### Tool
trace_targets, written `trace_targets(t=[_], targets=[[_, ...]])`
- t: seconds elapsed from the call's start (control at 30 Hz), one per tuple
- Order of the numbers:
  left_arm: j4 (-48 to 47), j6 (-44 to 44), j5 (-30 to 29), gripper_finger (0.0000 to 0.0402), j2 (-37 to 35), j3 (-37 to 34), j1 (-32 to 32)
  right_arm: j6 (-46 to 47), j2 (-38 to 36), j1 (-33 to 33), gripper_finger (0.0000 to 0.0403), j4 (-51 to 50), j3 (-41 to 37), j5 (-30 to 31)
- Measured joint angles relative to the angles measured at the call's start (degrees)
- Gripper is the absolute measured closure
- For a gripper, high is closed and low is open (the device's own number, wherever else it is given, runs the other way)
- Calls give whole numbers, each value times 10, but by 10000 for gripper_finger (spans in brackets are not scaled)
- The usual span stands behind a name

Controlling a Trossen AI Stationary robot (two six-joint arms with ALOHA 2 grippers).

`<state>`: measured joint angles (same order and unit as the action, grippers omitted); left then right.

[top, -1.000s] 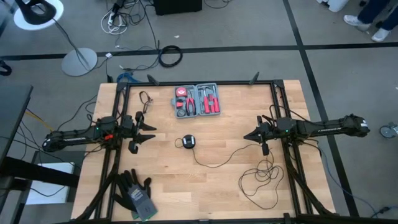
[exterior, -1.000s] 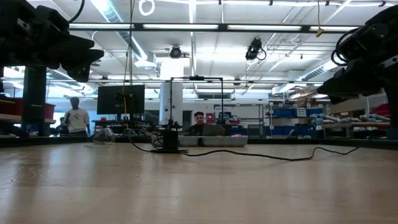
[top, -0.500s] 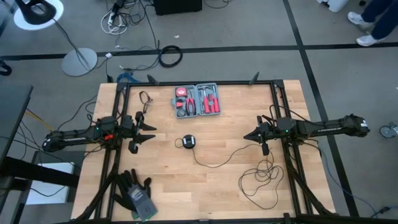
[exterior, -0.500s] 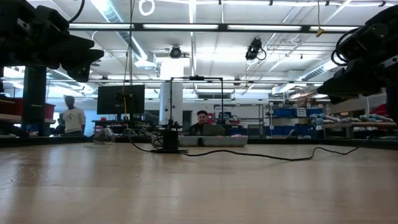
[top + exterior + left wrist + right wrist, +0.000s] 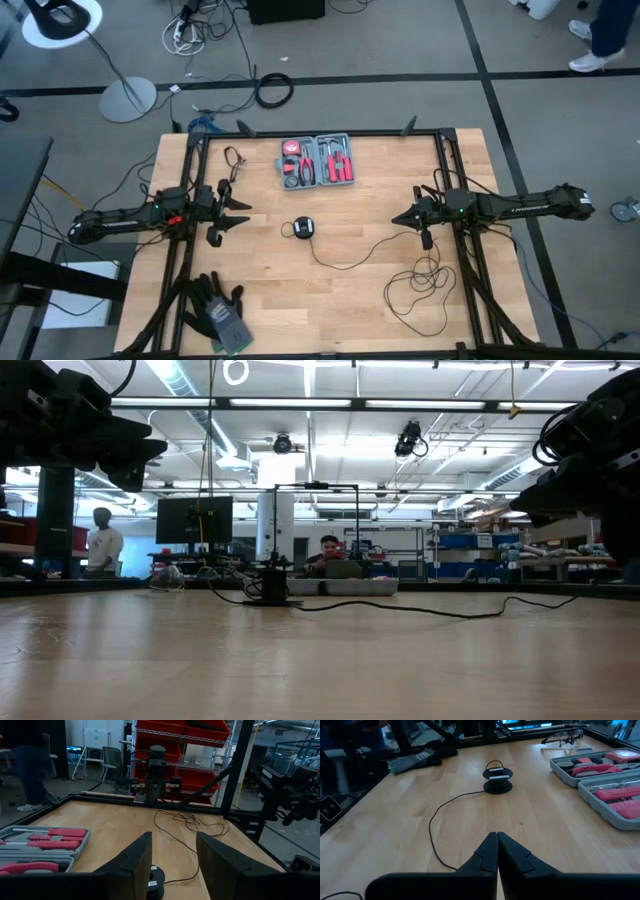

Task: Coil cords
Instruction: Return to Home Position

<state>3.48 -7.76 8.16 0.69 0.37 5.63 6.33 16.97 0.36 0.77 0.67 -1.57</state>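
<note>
A thin black cord [image 5: 352, 258] lies loose on the wooden table. One end sits at a small round black disc [image 5: 302, 229] near the table's middle; the other runs into tangled loops [image 5: 420, 290] at the near right. The disc [image 5: 498, 774] and the wire [image 5: 440, 820] show in the right wrist view, the disc [image 5: 156, 882] also in the left wrist view. My left gripper [image 5: 245, 213] hovers open at the table's left, pointing at the disc. My right gripper [image 5: 395, 219] hovers shut at the table's right, above the wire, touching nothing.
An open grey tool kit [image 5: 318, 162] with red tools lies at the far middle. Dark gloves [image 5: 218, 310] lie at the near left corner, safety glasses [image 5: 234, 158] at the far left. The disc and part of the cord lie between the two grippers.
</note>
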Motion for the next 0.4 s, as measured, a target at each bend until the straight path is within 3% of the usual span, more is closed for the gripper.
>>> trace_targets(t=[0.4], targets=[[0,0,0,243,0,0,0,0,0,0,397,0,0,0]])
